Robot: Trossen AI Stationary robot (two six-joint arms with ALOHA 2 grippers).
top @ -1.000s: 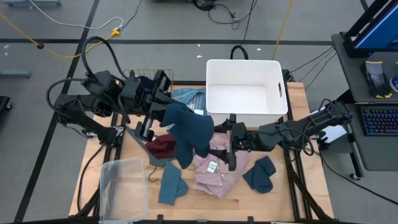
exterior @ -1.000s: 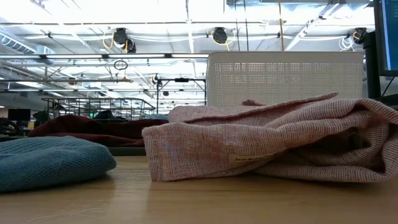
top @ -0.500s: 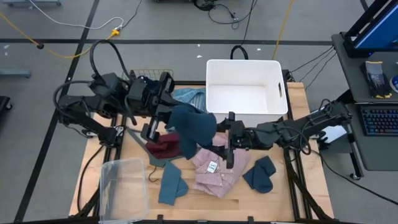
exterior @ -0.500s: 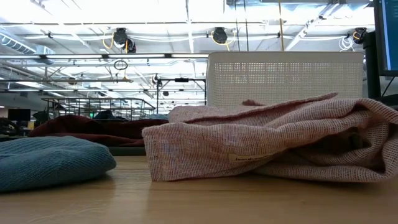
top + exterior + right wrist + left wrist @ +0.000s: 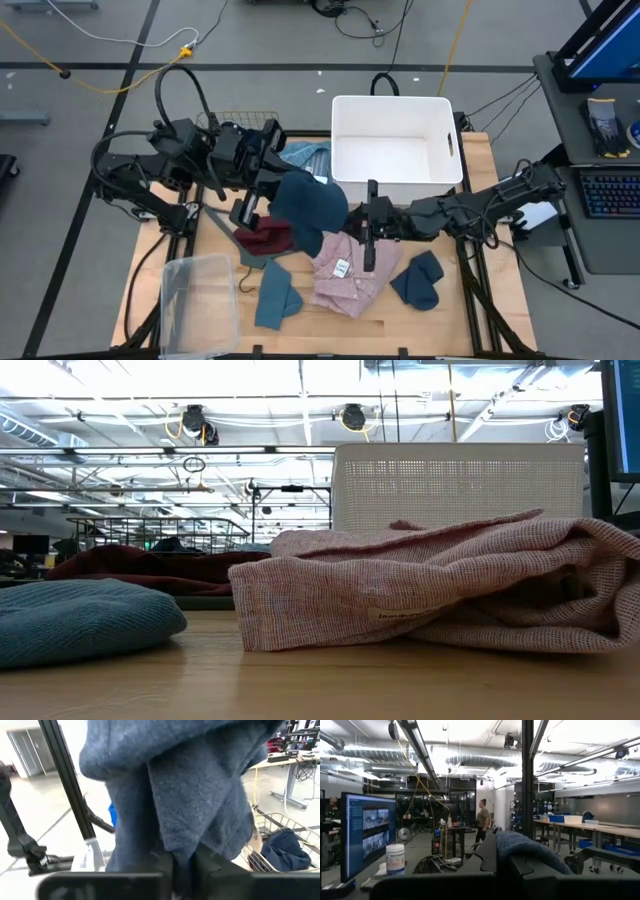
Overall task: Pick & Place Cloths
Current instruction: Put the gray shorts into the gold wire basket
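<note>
A slate-blue cloth (image 5: 310, 205) hangs above the table's middle between both grippers. My left gripper (image 5: 268, 190) is shut on its left side, where the cloth (image 5: 530, 847) bulges over the fingers. My right gripper (image 5: 352, 222) comes level from the table's right and is shut on its hanging part (image 5: 190, 785). Below it the pink tagged shirt (image 5: 345, 268) lies flat on the table, also in the low view (image 5: 420, 585). A maroon piece (image 5: 265, 237) and two teal pieces (image 5: 275, 295) (image 5: 418, 280) rest on the table. The striped shirt (image 5: 305, 157) lies behind. My left gripper pinches the cloth's upper left part (image 5: 507, 847) between its two fingers, coming from the table's left and slanting slightly up. The cloth drapes over one finger (image 5: 535, 870) and hangs clear of the table. My right gripper pinches a fold of the cloth's hanging lower part (image 5: 182, 851) between its two fingers (image 5: 210, 865), level from the table's right. The cloth rises above the fingers and is clear of the table.
A white bin (image 5: 395, 160) stands at the far right of the table, seen too in the low view (image 5: 460, 485). A clear plastic container (image 5: 200, 300) sits at the near left. A wire basket (image 5: 245, 125) with a dark navy piece (image 5: 282, 850) stands at the far left.
My right gripper has shut on the hanging part of the slate-blue cloth. The cloth's lower end, which hung down over the pink shirt, is now gathered up and drawn a little toward the table's right.
</note>
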